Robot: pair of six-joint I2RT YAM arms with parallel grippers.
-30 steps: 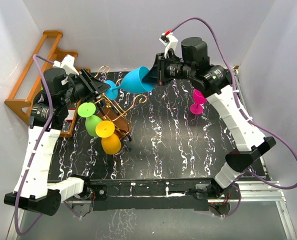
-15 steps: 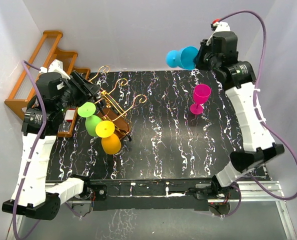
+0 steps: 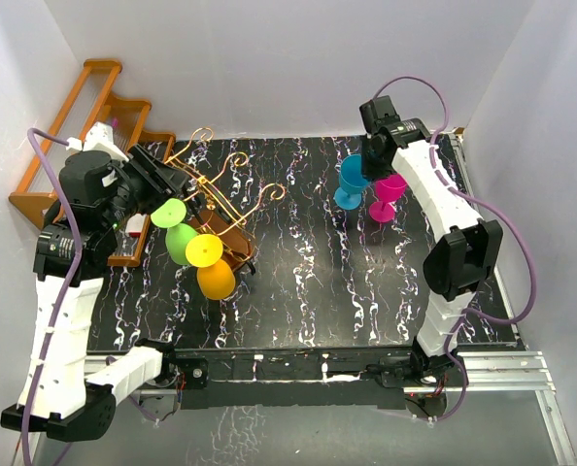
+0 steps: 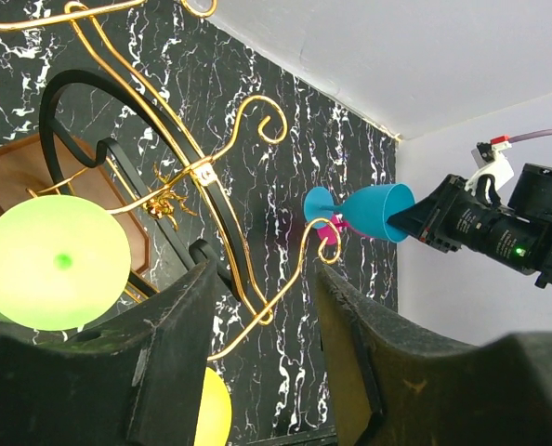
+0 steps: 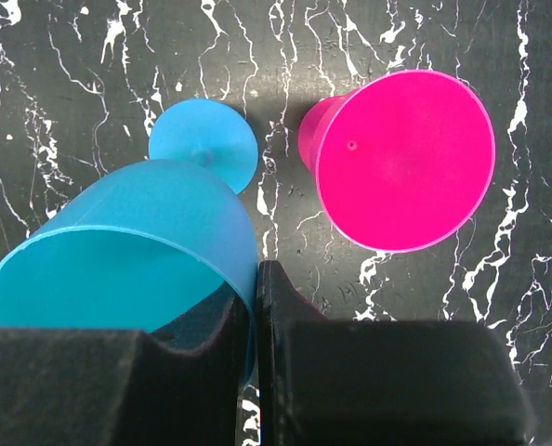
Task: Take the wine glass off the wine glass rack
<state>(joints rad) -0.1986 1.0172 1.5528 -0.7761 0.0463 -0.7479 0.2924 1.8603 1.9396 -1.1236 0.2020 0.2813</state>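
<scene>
The wine glass rack (image 3: 232, 182), gold wire on a brown oval base, stands at the mat's left; its wire also shows in the left wrist view (image 4: 192, 177). A green glass (image 3: 175, 225) and a yellow-orange glass (image 3: 209, 264) hang on it. My right gripper (image 3: 371, 158) is shut on the rim of the blue wine glass (image 3: 351, 181), holding it upright with its foot at or just above the mat, next to a standing magenta glass (image 3: 387, 193). The right wrist view shows the blue glass (image 5: 127, 232) pinched in my gripper (image 5: 256, 307), beside the magenta glass (image 5: 406, 158). My left gripper (image 3: 175, 179) is open and empty at the rack's left side (image 4: 265, 279).
An orange-brown wooden stepped shelf (image 3: 83, 131) stands at the back left, behind the left arm. White walls close in the back and both sides. The black marbled mat (image 3: 308, 282) covers the table.
My right gripper carried the blue glass from beside the rack up over the back right, turned it upright and lowered it beside the magenta glass. The left gripper stayed by the rack.
</scene>
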